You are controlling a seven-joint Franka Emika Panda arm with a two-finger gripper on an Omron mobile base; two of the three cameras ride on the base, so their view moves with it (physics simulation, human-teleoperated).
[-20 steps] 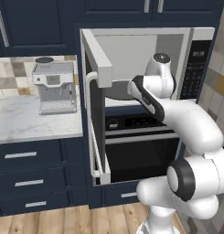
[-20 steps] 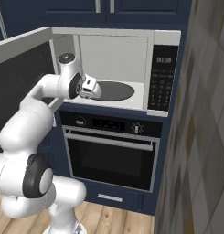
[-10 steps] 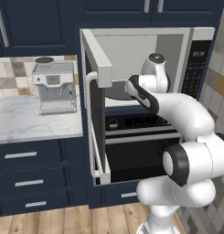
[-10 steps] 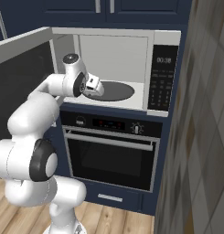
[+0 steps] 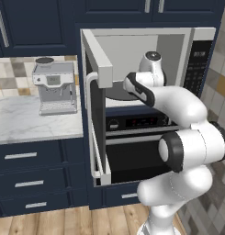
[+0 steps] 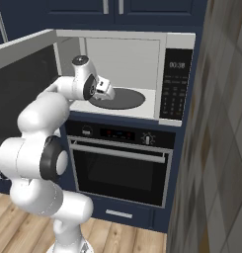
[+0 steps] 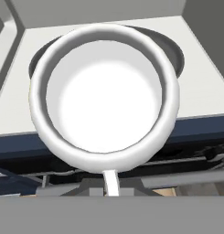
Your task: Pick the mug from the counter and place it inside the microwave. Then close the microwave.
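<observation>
The white mug (image 7: 104,96) faces me rim-on in the hand view, its pale inside empty and its handle pointing down toward the hand. My gripper (image 6: 103,90) is shut on the mug (image 6: 108,92) at the left front of the microwave (image 6: 177,84) opening. The mug hangs over the front lip of the pale floor, with the dark turntable (image 7: 175,52) just behind it. The microwave door (image 5: 98,114) stands wide open to the left. The marble counter (image 5: 31,121) lies left of the door.
A silver coffee machine (image 5: 54,87) stands on the counter. A black oven (image 6: 122,165) with a horizontal handle sits below the microwave. A tiled wall (image 6: 219,148) closes the right side. Navy drawers (image 5: 26,172) run under the counter.
The hand with the mug has moved a little further toward the microwave opening, and the elbow has swung along with it. The door has stayed open.
</observation>
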